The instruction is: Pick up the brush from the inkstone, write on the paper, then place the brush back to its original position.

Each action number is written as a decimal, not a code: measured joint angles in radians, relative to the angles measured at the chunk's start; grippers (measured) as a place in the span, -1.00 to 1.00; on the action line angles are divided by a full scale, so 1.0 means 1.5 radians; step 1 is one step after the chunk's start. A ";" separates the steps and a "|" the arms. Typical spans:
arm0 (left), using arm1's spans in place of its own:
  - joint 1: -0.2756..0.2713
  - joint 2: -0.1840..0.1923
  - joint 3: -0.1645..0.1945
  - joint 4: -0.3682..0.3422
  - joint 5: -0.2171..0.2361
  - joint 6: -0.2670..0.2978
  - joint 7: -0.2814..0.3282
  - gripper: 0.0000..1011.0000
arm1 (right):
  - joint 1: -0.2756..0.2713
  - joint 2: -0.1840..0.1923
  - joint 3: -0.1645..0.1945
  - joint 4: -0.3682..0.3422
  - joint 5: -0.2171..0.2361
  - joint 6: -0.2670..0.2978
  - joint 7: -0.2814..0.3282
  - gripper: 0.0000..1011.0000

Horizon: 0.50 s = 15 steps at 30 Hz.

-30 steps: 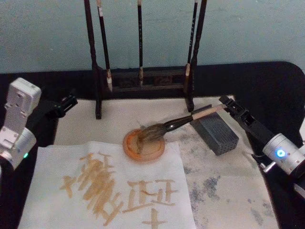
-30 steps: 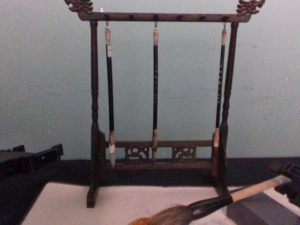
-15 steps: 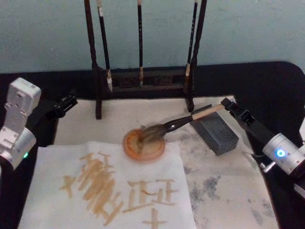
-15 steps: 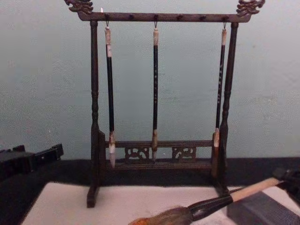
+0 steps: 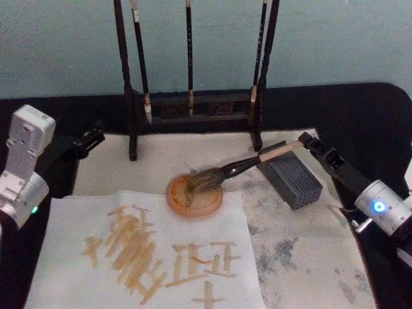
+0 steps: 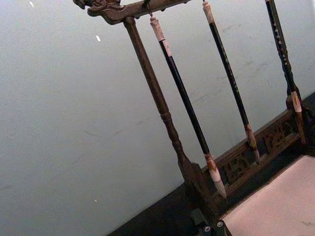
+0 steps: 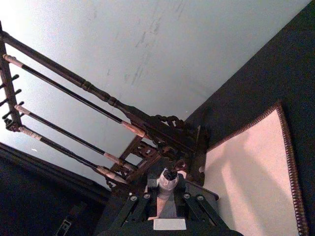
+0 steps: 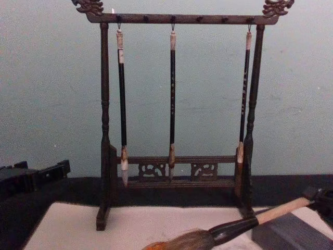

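Observation:
The brush [image 5: 248, 162] lies slanted, its bushy head on an orange round dish [image 5: 195, 201] and its tan handle passing over the corner of the grey block-shaped inkstone [image 5: 293, 181]. My right gripper [image 5: 306, 141] is shut on the handle's far end; in the right wrist view the handle's end [image 7: 166, 183] sits between the fingers. From the chest, the brush [image 8: 235, 227] runs low toward the right gripper [image 8: 321, 200]. The paper [image 5: 77, 225] lies at the near left with tan strokes on it. My left gripper [image 5: 92, 138] is parked at the far left, off the mat.
A dark wooden rack [image 5: 194, 106] holding three thin black-handled brushes stands at the back of the cream felt mat [image 5: 309, 257]; the rack [image 8: 174, 172] rises tall in the chest view. Black table surface [image 5: 360, 116] surrounds the mat.
The brush and right gripper stayed in place over the last second as the gripper closed on the handle, the bristle head resting on the dish. Over the last half second they hardly moved. The left arm stayed still.

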 joint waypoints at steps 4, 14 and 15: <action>0.000 0.000 0.000 0.000 0.000 0.000 0.000 0.98 | 0.000 0.000 0.000 0.000 0.000 0.000 0.000 -0.61; 0.000 0.000 0.000 0.000 0.000 0.000 0.000 0.98 | -0.007 -0.001 0.012 -0.006 0.015 -0.001 0.011 -0.64; 0.000 0.000 0.000 0.000 0.000 0.000 0.000 0.98 | -0.009 0.000 0.013 -0.011 0.018 -0.001 0.015 -0.65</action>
